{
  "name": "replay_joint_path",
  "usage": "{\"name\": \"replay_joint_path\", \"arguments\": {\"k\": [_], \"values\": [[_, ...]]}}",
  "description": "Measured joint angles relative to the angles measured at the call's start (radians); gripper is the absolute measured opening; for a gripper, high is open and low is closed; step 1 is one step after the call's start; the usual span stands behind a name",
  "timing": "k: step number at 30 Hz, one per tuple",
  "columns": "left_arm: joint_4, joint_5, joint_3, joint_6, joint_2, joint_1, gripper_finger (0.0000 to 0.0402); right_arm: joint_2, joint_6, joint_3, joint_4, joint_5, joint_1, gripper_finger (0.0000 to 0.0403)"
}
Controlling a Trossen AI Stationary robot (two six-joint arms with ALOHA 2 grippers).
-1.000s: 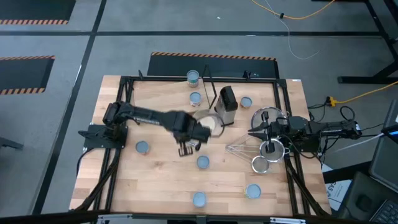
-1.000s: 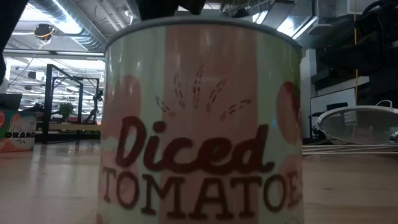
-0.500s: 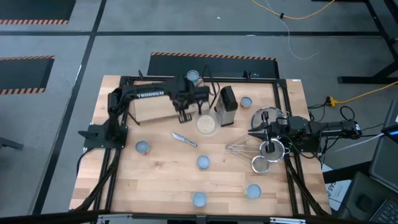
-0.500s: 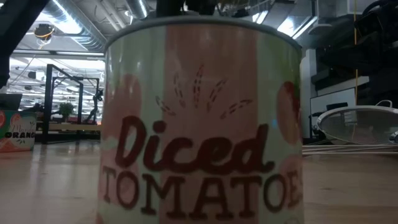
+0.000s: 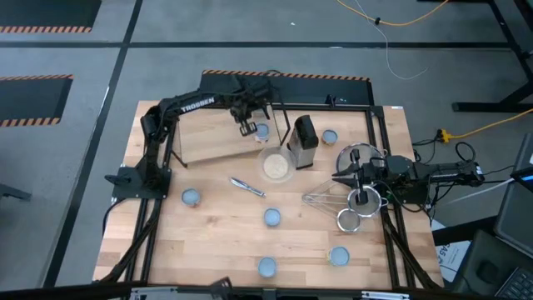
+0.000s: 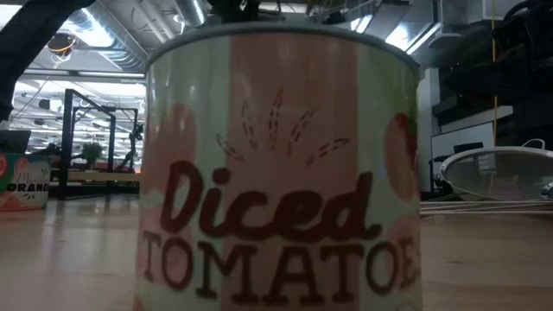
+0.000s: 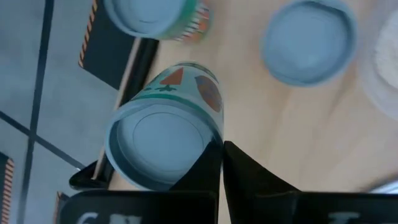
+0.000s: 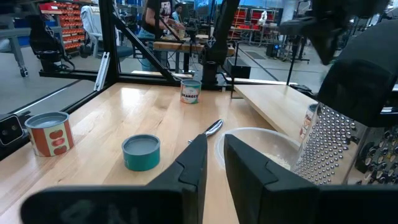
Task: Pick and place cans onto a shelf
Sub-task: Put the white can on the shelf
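My left gripper (image 5: 247,127) is at the far edge, above the pale wooden shelf (image 5: 208,142), shut on a can with a green and orange label (image 7: 165,143). The arm hides this can in the high view. Two more cans stand close by: one with a striped label (image 7: 155,12) at the far edge and one showing its blue-grey top (image 5: 262,132). Other cans stand on the tabletop (image 5: 191,197) (image 5: 271,217) (image 5: 338,255). A "Diced Tomatoes" can (image 6: 281,164) fills the low view. My right gripper (image 5: 340,177) is slightly open and empty at the right. My left gripper comes from above with its fingers nearly together at the can's top rim (image 7: 208,140), on the rim's near side. One finger (image 7: 211,168) covers the rim there, so the exact hold is hidden. The can sits tilted; whether its bottom rests on anything cannot be told.
A whitish bowl (image 5: 276,165), a dark upright grater (image 5: 305,140) and a spoon (image 5: 246,185) lie mid-table. Round metal strainers (image 5: 360,179) with long wire handles lie under my right arm. A black frame bar (image 7: 112,118) runs along the far edge.
My left gripper has gone quickly from the table's middle toward the far edge and now stands over the shelf beside the two far cans. The bowl and the spoon, earlier under the arm, now show.
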Motion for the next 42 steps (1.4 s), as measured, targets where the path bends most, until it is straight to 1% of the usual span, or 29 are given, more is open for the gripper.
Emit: {"name": "replay_joint_path", "arguments": {"k": [7, 12, 15, 21, 33, 42], "values": [[0.037, 0.008, -0.02, -0.004, 0.0, 0.084, 0.0, 0.0, 0.0, 0.0, 0.0, 0.0, 0.0, 0.0061], [0.045, 0.082, -0.037, -0.007, 0.01, 0.124, 0.0, 0.0, 0.0, 0.0, 0.0, 0.0, 0.0, 0.0061], [0.061, 0.085, -0.055, -0.007, 0.009, 0.138, 0.0, 0.0, 0.0, 0.0, 0.0, 0.0, 0.0, 0.0061], [0.083, 0.13, -0.089, -0.008, 0.01, 0.154, 0.0, 0.0, 0.0, 0.0, 0.0, 0.0, 0.0, 0.0061], [0.126, 0.133, -0.171, -0.008, 0.009, 0.154, 0.0, 0.0, 0.0, 0.0, 0.0, 0.0, 0.0, 0.0061], [0.143, 0.133, -0.175, -0.007, 0.008, 0.153, 0.0005, 0.0, 0.0, 0.0, 0.0, 0.0, 0.0, 0.0061]]}}
